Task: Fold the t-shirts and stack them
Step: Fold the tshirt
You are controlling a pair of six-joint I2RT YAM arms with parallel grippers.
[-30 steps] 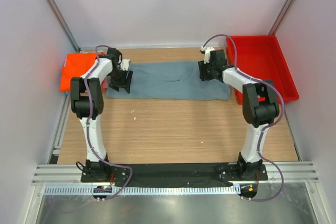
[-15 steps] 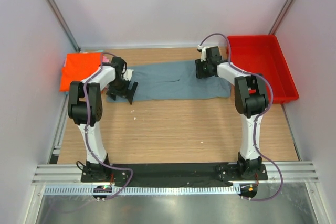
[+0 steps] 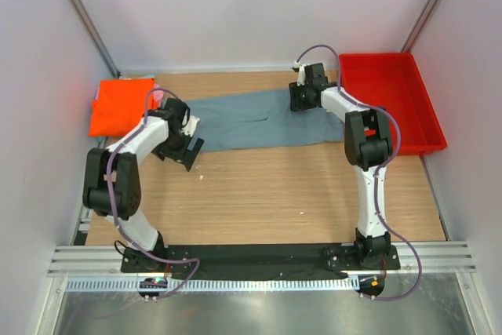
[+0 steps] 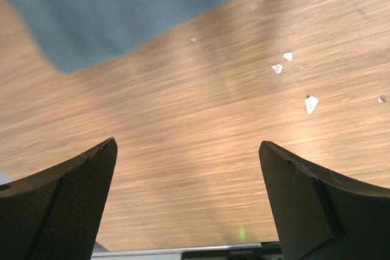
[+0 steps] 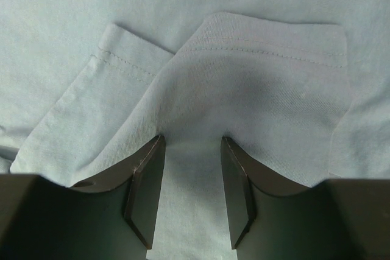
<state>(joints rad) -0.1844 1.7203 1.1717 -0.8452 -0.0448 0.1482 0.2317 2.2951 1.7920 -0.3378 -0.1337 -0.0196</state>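
At left end of grey-blue t-shirt (image 3: 251, 121): left gripper (image 3: 188, 149) has released.
Its jaws now stand wide apart over bare desk (image 3: 259, 194); right gripper (image 3: 298, 98) stays part open over the shirt. Shirt lies flat mid-desk, probably ready for next fold.

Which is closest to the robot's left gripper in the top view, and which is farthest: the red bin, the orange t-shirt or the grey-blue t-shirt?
Starting from the left gripper:
1. the grey-blue t-shirt, whose left end lies right beside the gripper.
2. the orange t-shirt, at the far left corner of the table.
3. the red bin, all the way across on the right side.
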